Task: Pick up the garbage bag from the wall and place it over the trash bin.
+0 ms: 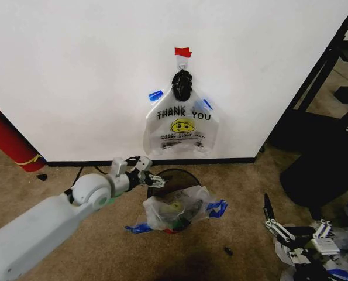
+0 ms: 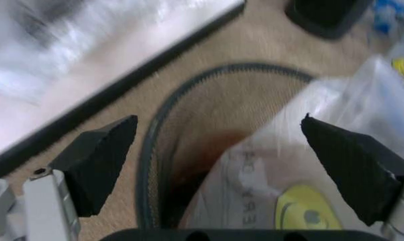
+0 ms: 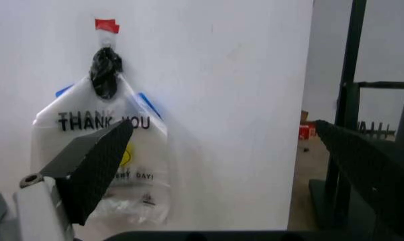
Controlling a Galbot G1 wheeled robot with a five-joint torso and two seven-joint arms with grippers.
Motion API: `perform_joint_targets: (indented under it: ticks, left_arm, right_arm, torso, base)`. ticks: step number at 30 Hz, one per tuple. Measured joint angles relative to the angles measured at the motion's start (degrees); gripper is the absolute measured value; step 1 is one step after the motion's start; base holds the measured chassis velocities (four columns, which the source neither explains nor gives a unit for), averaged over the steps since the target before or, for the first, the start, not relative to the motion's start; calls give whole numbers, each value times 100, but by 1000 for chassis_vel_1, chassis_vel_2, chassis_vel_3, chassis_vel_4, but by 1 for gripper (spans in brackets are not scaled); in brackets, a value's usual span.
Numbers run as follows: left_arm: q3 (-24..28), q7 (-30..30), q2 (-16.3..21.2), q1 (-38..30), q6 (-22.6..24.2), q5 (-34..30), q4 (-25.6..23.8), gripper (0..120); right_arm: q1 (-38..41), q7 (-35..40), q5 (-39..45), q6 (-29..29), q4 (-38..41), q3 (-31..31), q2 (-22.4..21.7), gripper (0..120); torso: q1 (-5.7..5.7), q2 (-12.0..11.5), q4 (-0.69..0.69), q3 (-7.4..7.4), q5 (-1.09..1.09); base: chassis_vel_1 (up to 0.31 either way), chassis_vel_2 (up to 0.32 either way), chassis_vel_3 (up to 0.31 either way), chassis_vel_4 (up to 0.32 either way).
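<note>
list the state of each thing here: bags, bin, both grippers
hanging bag: on the wall hook, untouched
bag on bin: draped over part of the rim, not spread over it
bin: upright, mouth partly uncovered
left gripper: open, empty, at the bin rim
right gripper: open, empty, raised higher than the left gripper

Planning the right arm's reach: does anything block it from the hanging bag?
Nothing visible does. The right gripper, fingers open, sits raised at the right; open carpet and white wall lie between it and the translucent-white "THANK YOU" plastic bag.
</note>
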Motion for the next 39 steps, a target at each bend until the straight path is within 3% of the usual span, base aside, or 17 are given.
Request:
perform_joint_targets:
  ticks: [4,10,12,13,15,27,30,34,39]
  left_arm:
    - [335,219,-134,-274,-15,91,350,94]
    - [627,459,-507,-486,-96,257,1071,72]
    - [621,451,-512,-488,-103,257,1105,67]
    - [616,448,-508,-490,-113,255,1134,62]
    - [616,452,-490,-491,-118,249,1137,55]
    - [519,41,-430,-410,-117,-71,969,12]
    - [451,-443,-421,-349,-12,-346,822,3]
    - [226,-1089,-392,-169,124,-765,531,3]
    - [-906,-2724,-359,705,243,-1988,-387,3]
  right_arm:
    - [30,5,13,-55,38,44,-10,100]
    - [16,17,38,-131,148,67,-12,100]
    - [12,18,38,-133,159,64,-11,100]
    - [14,21,39,-147,162,63,-15,100]
    - [25,26,41,-166,165,62,-22,100]
    - [133,49,9,-283,148,-16,-38,100]
    - [151,55,1,-287,114,-15,-50,100]
    - [179,70,-1,-315,72,-40,-68,100]
    - [260,140,46,-442,-9,-76,-146,100]
  torso:
    - [0,0,1,0,0]
    - [1,-1,-2,1,-6]
    - [0,0,-4,-1,-2]
    - [0,-1,3,0,5]
    - [0,-1,0,0,-3]
    - [0,-1,0,0,0]
    - [0,-1,0,0,-1]
    - [0,-1,0,0,0]
    - [0,0,0,-1,1]
  base:
    - [0,0,0,0]
    - [0,0,0,0]
    - [0,0,0,0]
    - [0,0,0,0]
    - [0,0,0,0]
    - [0,0,0,0]
    - [0,0,0,0]
    - [0,0,0,0]
    - [0,0,0,0]
